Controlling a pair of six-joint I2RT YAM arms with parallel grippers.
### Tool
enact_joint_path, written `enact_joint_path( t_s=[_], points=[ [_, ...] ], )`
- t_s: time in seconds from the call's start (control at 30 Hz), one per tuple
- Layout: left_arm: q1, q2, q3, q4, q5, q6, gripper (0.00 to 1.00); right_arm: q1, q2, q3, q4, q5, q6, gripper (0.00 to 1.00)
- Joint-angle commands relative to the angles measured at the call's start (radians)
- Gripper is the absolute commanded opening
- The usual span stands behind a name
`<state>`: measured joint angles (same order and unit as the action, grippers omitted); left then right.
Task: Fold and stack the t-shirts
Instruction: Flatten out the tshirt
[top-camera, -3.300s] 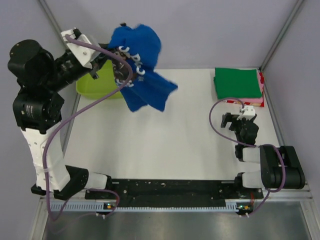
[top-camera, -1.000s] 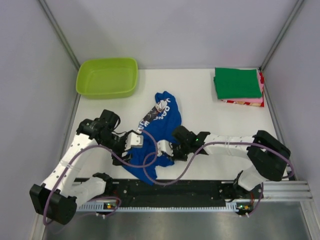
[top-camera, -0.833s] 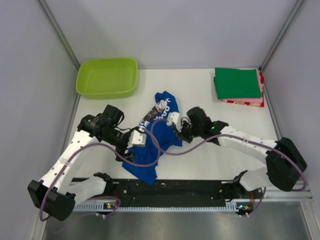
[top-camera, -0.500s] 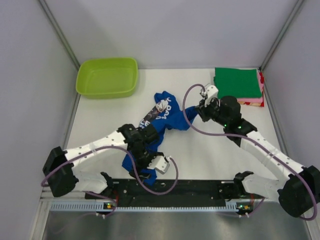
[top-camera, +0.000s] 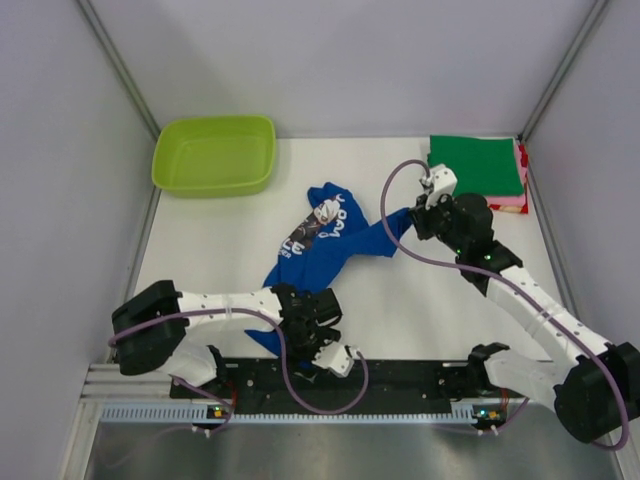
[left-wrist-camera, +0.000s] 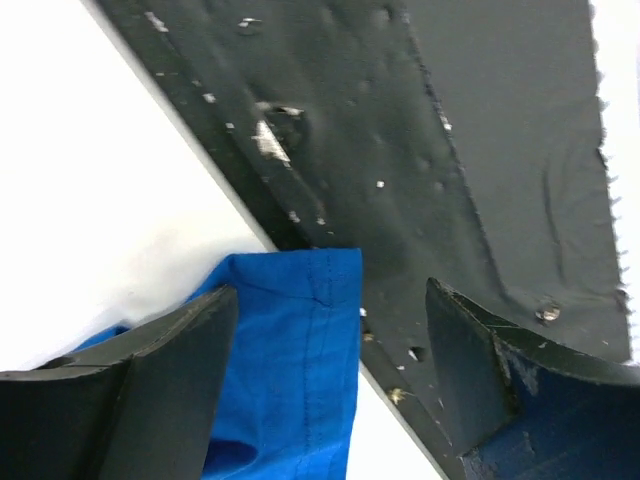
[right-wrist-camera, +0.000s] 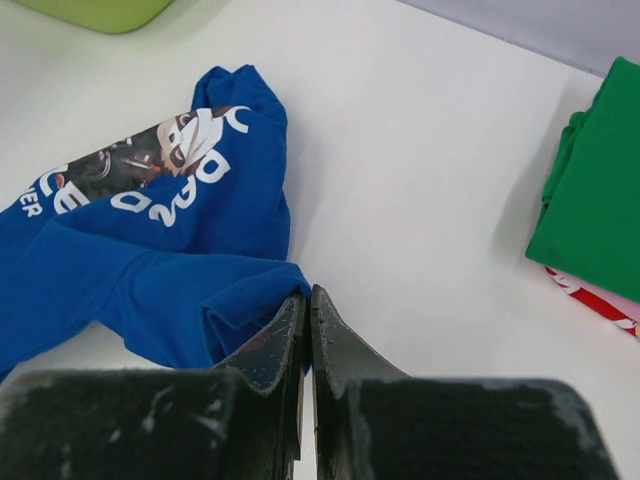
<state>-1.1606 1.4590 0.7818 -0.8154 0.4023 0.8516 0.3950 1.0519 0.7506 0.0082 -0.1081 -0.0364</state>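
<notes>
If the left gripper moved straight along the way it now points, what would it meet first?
Probably the hem of the blue t-shirt, which lies between the open fingers of the left gripper. The black base plate is right behind it, though depth is hard to judge.

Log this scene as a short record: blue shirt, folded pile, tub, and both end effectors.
blue t-shirt: crumpled, mid-table, print up
folded stack: green on top, far right corner
tub: lime green, far left
left end effector: open, fingers either side of the shirt's near hem
right end effector: shut on the shirt's right corner
</notes>
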Motion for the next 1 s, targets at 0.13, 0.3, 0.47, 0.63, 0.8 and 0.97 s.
enact_joint_path(
  t_s=[0.13,0.3,0.47,0.63,0.8,0.97],
  points=[
    [-0.002,0.014,-0.128,0.328,-0.298,-0.051,0.3,-0.022,-0.041,-0.005,0.052,-0.011,-0.005,0.0],
    [0.004,-0.044,-0.084,0.239,-0.328,-0.072,0.0,-0.031,-0.059,0.0,0.042,0.01,0.001,0.0],
    [0.171,-0.221,0.057,0.151,-0.551,-0.085,0.0,-0.087,-0.131,0.064,-0.005,0.051,0.068,0.0],
    [0.426,-0.325,0.356,0.044,-0.752,-0.054,0.0,-0.107,-0.237,0.229,-0.1,0.093,0.075,0.0],
    [0.542,-0.38,0.706,-0.042,-0.819,-0.082,0.0,-0.107,-0.268,0.495,-0.214,0.045,0.055,0.0],
    [0.593,-0.443,0.976,-0.028,-0.915,-0.045,0.0,-0.107,-0.322,0.7,-0.312,0.012,0.043,0.0]
  ],
)
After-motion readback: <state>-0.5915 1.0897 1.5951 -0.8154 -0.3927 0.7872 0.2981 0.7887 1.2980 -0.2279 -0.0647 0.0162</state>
